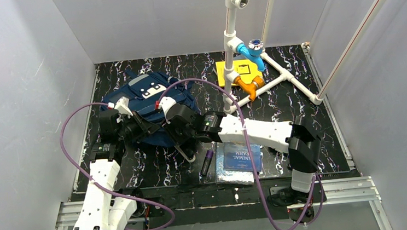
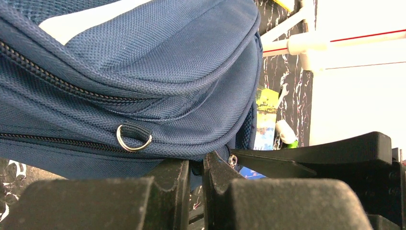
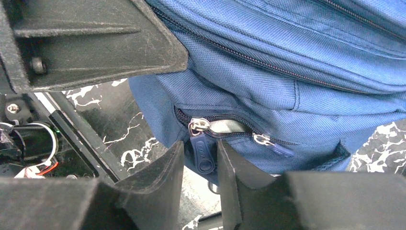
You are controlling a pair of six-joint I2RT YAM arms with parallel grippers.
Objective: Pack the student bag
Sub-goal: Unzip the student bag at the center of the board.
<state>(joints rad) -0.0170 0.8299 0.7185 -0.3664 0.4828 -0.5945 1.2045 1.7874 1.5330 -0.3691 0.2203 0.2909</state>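
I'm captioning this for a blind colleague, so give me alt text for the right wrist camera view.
A dark blue zipper pull on the navy student bag hangs between the two black fingers of the right gripper, the zipper slightly open beside it. The bag lies on a black marbled table.

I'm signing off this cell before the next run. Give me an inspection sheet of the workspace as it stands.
Surface: black marbled tabletop with white veining.
Job's things: student bag lying rear left; book and purple marker at the near edge, not packed.
Clutter: yellow sheet and white pipe rig with blue and orange fittings, rear right.
Grippers: left gripper shut, apparently pinching the bag's lower edge; right gripper open, straddling a zipper pull.
Cables: purple cables loop off both arms, one arching over the bag.
Surroundings: pale walls on three sides.
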